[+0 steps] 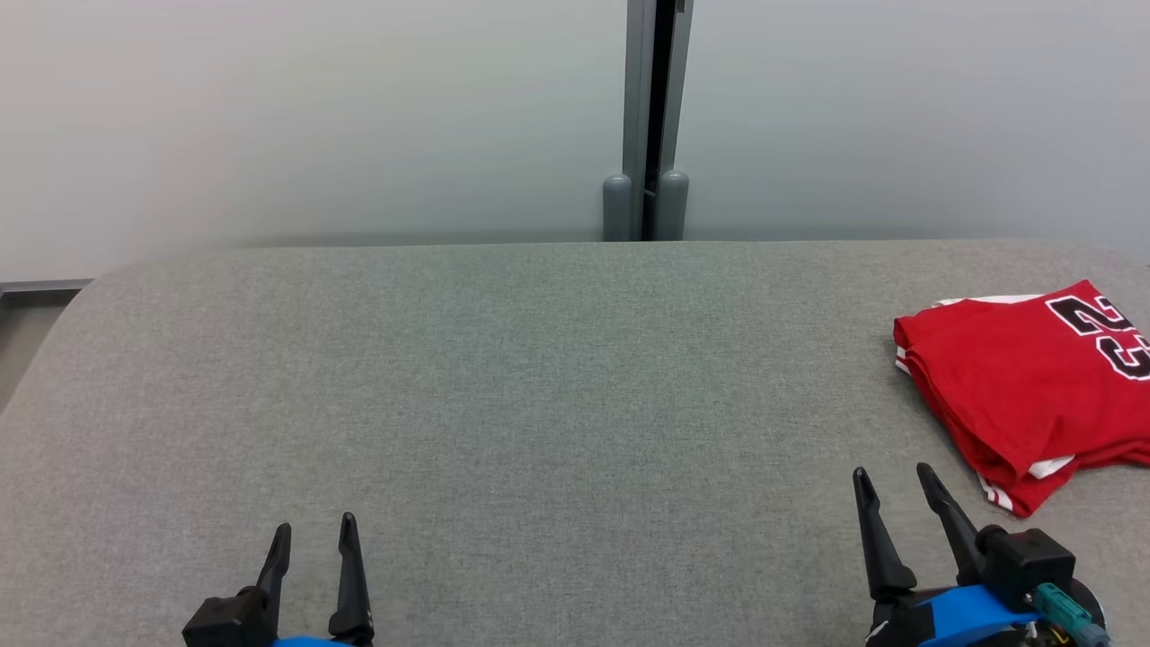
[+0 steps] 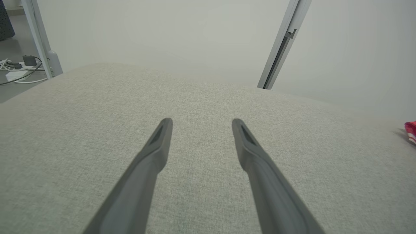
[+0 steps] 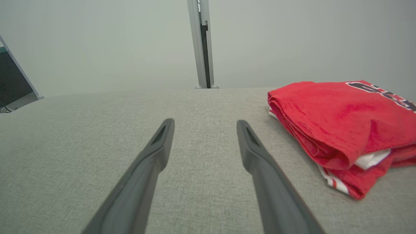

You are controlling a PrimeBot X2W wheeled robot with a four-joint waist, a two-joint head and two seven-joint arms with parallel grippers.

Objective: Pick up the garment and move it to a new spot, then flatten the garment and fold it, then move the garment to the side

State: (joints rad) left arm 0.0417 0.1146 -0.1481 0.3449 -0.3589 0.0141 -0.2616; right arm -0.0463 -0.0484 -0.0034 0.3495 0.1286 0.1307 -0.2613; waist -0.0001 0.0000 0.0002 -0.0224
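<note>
1. Two grippers, both empty. First, the left gripper [image 1: 315, 521]: fingers spread wide, holding nothing, over the grey cushion [image 1: 539, 386] at the robot's lower left.
2. Second, the right gripper [image 1: 891, 468]: fingers likewise spread wide, gripping nothing, over the same cushion.
3. One garment [image 1: 1015, 395]: red jersey, white trim, black numerals, folded into a compact stack. It lies on the cushion's right side, near the right gripper but apart from it.
4. One grey post [image 1: 647, 117]: upright behind the cushion, against a pale wall.

folded red garment [image 1: 1015, 395] at right edge of grey padded surface [image 1: 539, 377].
left gripper [image 1: 315, 521] and right gripper [image 1: 891, 468] at near edge, fingers apart, holding nothing.
</note>
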